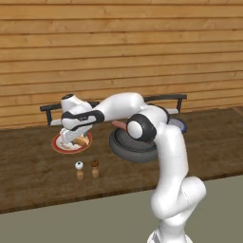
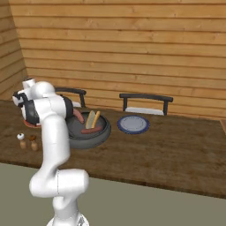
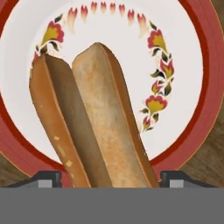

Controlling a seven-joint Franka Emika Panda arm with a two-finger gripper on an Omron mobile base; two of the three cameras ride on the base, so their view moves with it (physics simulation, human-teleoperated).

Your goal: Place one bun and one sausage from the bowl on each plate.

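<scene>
A split tan bun lies over the white, red-rimmed plate, and my gripper is shut on it, one fingertip against each long side. From the left base the gripper reaches down onto that plate at the counter's left, the bun showing beside it. The dark grey bowl sits to the right of the arm with another bun and two sausages inside. Further right is the pale blue-grey plate, which is bare.
Salt and pepper shakers stand in front of the red-rimmed plate, near the counter's front edge. Two dark chair backs rise behind the counter against the wooden wall. Bare wood stretches to the right of the blue-grey plate.
</scene>
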